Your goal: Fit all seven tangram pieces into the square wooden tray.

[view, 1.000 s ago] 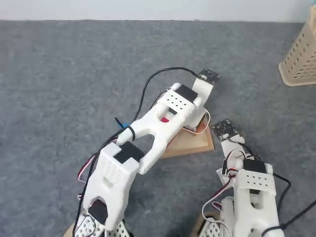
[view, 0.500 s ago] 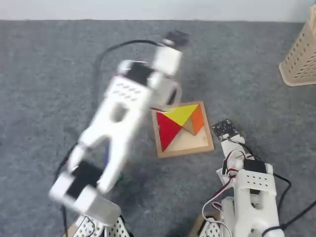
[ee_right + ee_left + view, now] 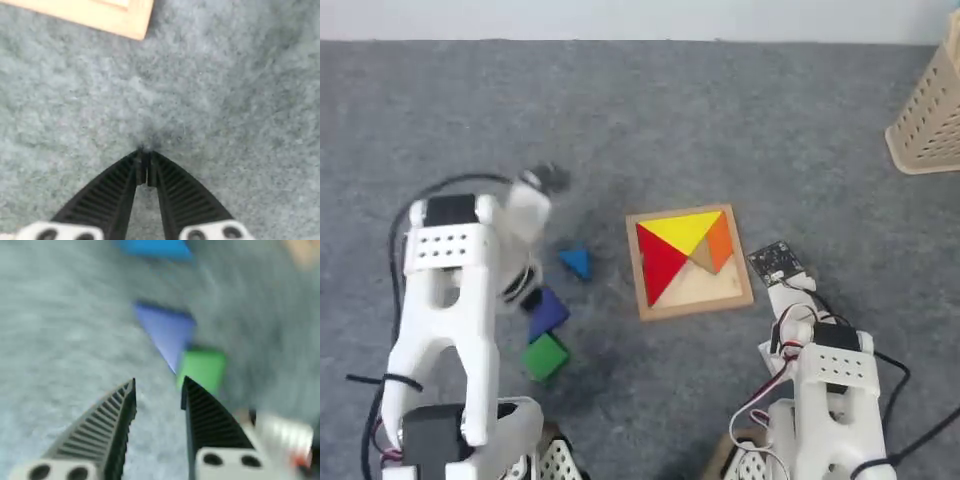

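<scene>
- Left jaws narrowly parted, empty, beside the green square (image 3: 202, 367); we judge an off-centre closure could push it away ungrasped.
- Right jaws closed, empty.

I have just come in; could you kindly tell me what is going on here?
Tangram pieces are being fitted into a wooden tray. A red triangle, a yellow triangle and an orange piece lie in it; a light blue triangle, a dark blue piece and a green square lie loose on the carpet. The left gripper hovers open and empty by the dark blue and green ones. The right gripper is shut on nothing, near a tray corner.
</scene>
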Robot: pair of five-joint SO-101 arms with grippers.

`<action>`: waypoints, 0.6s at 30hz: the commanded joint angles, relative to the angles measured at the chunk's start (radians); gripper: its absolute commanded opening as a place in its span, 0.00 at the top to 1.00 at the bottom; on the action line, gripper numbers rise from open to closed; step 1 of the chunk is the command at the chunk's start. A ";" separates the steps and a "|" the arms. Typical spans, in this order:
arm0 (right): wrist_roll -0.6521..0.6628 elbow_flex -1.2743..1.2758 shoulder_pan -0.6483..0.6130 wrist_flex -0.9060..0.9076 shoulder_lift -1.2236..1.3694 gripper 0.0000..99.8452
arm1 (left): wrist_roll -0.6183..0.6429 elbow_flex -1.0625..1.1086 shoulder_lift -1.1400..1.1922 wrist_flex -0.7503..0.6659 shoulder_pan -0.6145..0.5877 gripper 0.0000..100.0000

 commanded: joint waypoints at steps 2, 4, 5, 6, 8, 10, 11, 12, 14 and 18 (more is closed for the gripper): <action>0.014 -0.002 0.016 -0.015 -0.013 0.99 | -0.230 0.074 -0.037 0.077 0.015 0.79; 0.014 -0.002 0.016 -0.015 -0.013 0.99 | -0.290 0.116 -0.028 0.063 0.031 0.77; 0.014 -0.002 0.016 -0.015 -0.013 0.99 | -0.293 0.137 -0.017 0.054 0.048 0.77; 0.014 -0.002 0.016 -0.015 -0.013 0.99 | -0.284 0.153 -0.002 0.048 0.063 0.77; 0.014 -0.002 0.016 -0.015 -0.013 0.99 | -0.241 0.179 0.035 0.002 0.089 0.77; 0.014 -0.002 0.016 -0.015 -0.013 0.99 | -0.166 0.199 0.084 -0.083 0.104 0.77; 0.014 -0.002 0.016 -0.015 -0.013 0.99 | -0.132 0.205 0.109 -0.121 0.110 0.77; 0.014 -0.002 0.016 -0.015 -0.013 0.99 | -0.101 0.205 0.130 -0.147 0.112 0.78; 0.014 -0.002 0.016 -0.015 -0.013 0.99 | -0.066 0.203 0.166 -0.172 0.114 0.78; 0.014 -0.002 0.016 -0.015 -0.013 0.99 | -0.028 0.209 0.207 -0.178 0.114 0.78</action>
